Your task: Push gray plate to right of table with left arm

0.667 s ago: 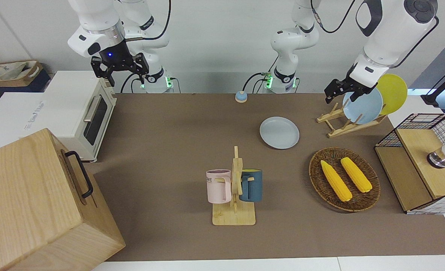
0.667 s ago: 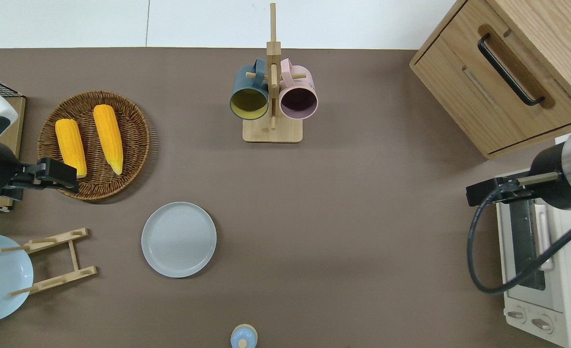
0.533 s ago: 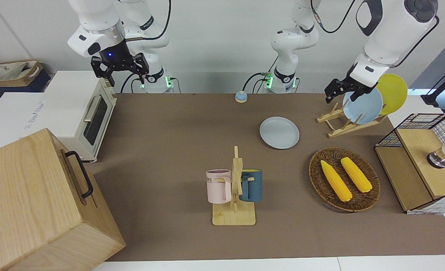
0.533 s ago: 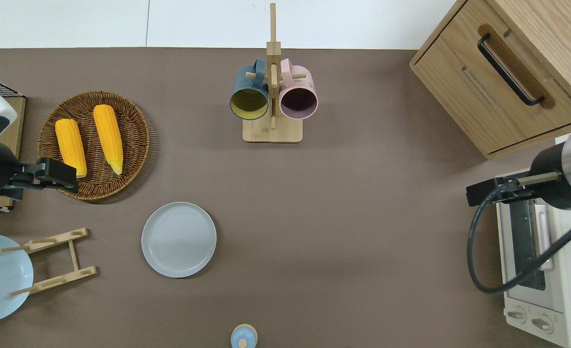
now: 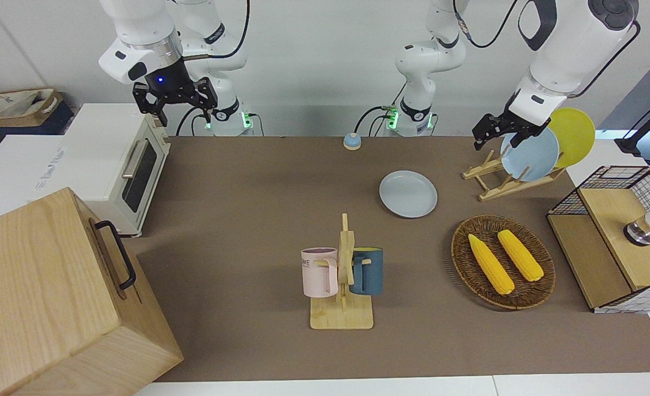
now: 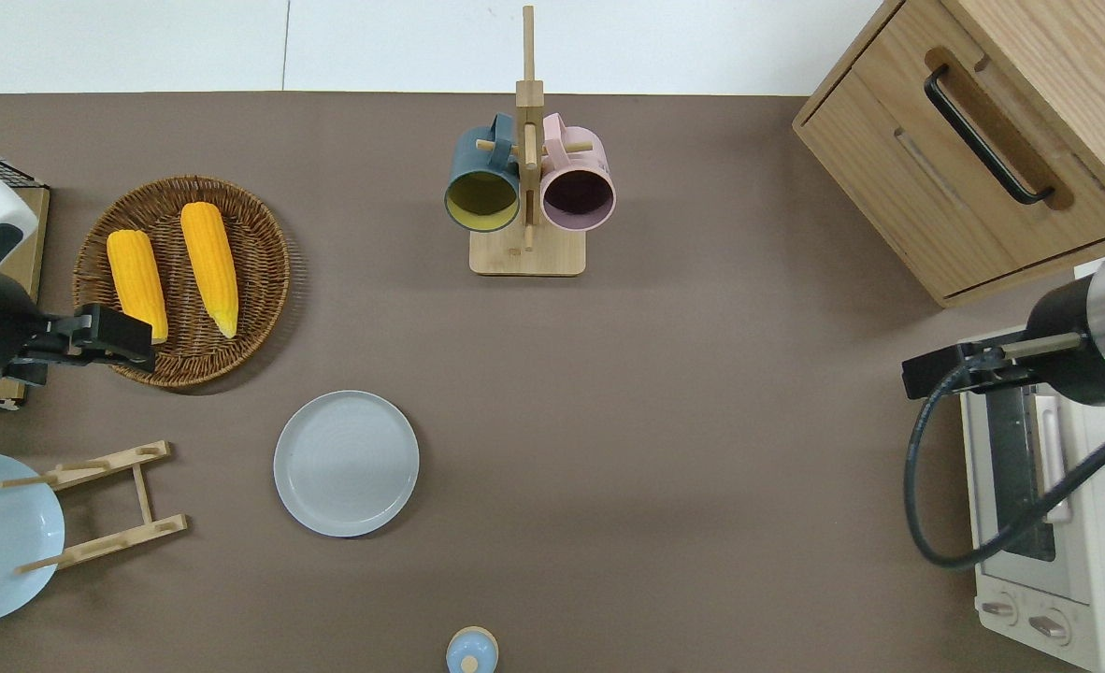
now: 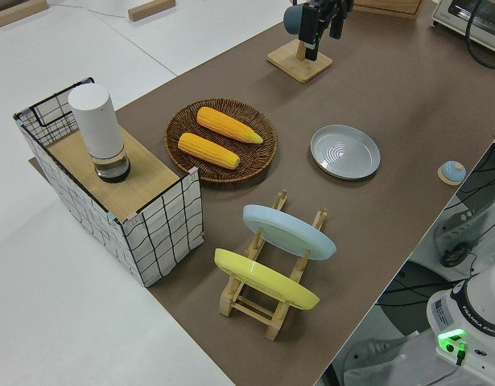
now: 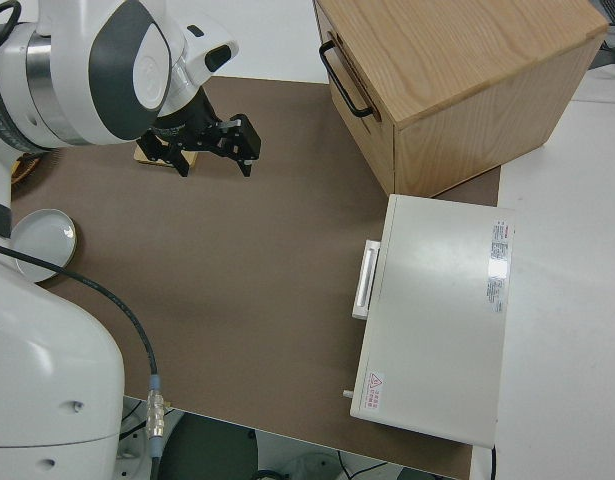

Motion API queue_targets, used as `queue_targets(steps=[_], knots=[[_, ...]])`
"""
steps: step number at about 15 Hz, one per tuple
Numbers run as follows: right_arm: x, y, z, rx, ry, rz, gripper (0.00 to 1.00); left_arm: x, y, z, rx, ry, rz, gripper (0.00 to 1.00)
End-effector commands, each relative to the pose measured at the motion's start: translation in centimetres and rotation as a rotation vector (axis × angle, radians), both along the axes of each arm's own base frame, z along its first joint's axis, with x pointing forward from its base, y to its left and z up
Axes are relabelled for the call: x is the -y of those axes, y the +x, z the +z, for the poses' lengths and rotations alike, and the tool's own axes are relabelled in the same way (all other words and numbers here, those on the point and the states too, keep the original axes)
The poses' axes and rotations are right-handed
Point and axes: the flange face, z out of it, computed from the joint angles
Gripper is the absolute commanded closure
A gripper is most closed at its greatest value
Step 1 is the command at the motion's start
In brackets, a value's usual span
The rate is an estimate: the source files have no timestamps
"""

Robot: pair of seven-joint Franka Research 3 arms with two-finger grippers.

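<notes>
The gray plate (image 5: 408, 193) lies flat on the brown table (image 5: 237, 220), between the wicker basket and the robots; it also shows in the overhead view (image 6: 346, 464) and the left side view (image 7: 345, 151). My left gripper (image 5: 495, 142) is open and empty, up in the air. In the overhead view my left gripper (image 6: 141, 338) is over the basket's rim, apart from the plate. My right gripper (image 5: 187, 113) is open and its arm is parked.
A wicker basket (image 6: 263, 280) holds two corn cobs. A wooden rack (image 6: 113, 505) with a sky-blue and a yellow plate stands beside the gray plate. A mug rack (image 6: 526, 252), a small bell (image 6: 471, 651), a wooden drawer box (image 6: 973, 140) and a toaster oven (image 6: 1057, 561) are also here.
My left gripper has risen a little and shifted slightly over the basket's rim. The gray plate and the right arm have not moved.
</notes>
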Motion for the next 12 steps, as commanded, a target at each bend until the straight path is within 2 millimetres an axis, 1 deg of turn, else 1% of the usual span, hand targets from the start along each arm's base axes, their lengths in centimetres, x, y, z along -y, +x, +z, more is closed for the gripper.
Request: queue_targets(steps=[1,3,6,7,9,10,12], knots=[[0.2,-0.4,0.3,-0.006,0.007,-0.002,0.017,0.0,-1.3,1.9,0.008,0.017,0.019,0.01],[0.2,-0.4,0.3,-0.006,0.007,-0.002,0.017,0.3,-1.7,1.8,-0.014,0.016,0.014,0.01],[0.2,-0.4,0.3,-0.006,0.007,-0.002,0.017,0.1,-2.1,1.2,-0.028,0.019,0.017,0.01],[0.2,-0.4,0.3,-0.006,0.007,-0.002,0.017,0.2,-2.7,0.6,-0.039,0.023,0.016,0.01],[0.3,-0.3,0.3,-0.004,0.007,-0.005,0.017,0.5,-3.6,-1.4,-0.044,0.032,0.015,0.01],[0.2,-0.4,0.3,-0.006,0.008,-0.002,0.017,0.6,-4.2,-3.1,-0.041,0.036,0.015,0.01],[0.2,-0.4,0.3,-0.004,0.007,-0.002,0.017,1.2,-5.5,-7.2,-0.016,0.046,0.008,0.01]])
